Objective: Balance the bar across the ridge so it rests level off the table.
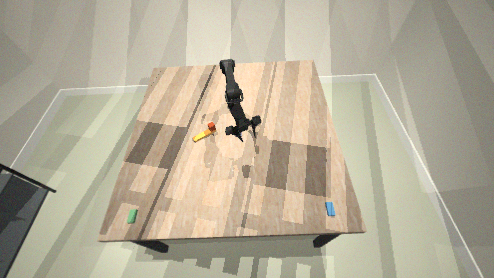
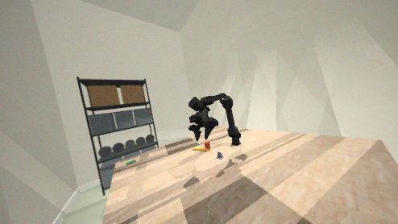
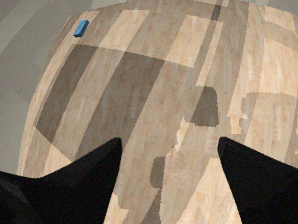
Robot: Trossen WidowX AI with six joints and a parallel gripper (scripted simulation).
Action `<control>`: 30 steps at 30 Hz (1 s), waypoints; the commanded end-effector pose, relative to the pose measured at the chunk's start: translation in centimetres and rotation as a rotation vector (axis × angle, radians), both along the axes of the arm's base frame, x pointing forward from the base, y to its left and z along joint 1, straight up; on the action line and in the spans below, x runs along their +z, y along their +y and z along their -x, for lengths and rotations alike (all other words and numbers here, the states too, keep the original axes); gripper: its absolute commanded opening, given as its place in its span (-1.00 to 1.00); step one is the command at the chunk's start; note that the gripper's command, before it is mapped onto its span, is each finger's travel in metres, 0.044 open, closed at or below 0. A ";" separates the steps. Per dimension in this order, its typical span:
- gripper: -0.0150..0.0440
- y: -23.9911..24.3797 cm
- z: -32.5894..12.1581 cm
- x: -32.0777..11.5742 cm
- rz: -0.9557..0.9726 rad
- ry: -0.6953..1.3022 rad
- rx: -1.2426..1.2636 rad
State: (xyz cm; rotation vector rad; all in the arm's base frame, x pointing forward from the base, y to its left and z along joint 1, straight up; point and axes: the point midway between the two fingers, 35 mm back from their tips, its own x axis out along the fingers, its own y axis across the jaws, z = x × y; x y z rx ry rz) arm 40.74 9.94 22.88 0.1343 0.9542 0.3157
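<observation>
A yellow bar [image 1: 202, 136] [image 2: 198, 149] lies on the table with an orange-red block [image 1: 212, 126] [image 2: 207, 144] at its end nearer the arm. A small blue-grey ridge [image 2: 219, 155] stands on the table apart from the bar; in the top view it does not show, as the arm covers that area. My gripper [image 1: 249, 138] [image 2: 202, 138] [image 3: 172, 144] is open and empty, held above the table with its fingers pointing down. In the top view it is to the right of the bar. Neither bar nor ridge shows in the wrist view.
A blue block [image 1: 330, 209] [image 3: 81, 28] lies near the table's front right corner, and a green block [image 1: 132, 216] [image 2: 130, 162] near the front left corner. A shelf rack [image 2: 86, 108] with boxes stands beyond the table. Shadows of the arm fall on the wooden table [image 1: 200, 200].
</observation>
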 end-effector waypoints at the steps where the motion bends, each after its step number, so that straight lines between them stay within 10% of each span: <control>1: 0.58 -2.3 0.2 -0.8 0.009 0.045 -0.071; 30: 0.58 -19.8 6.9 -4.9 0.019 0.412 -0.686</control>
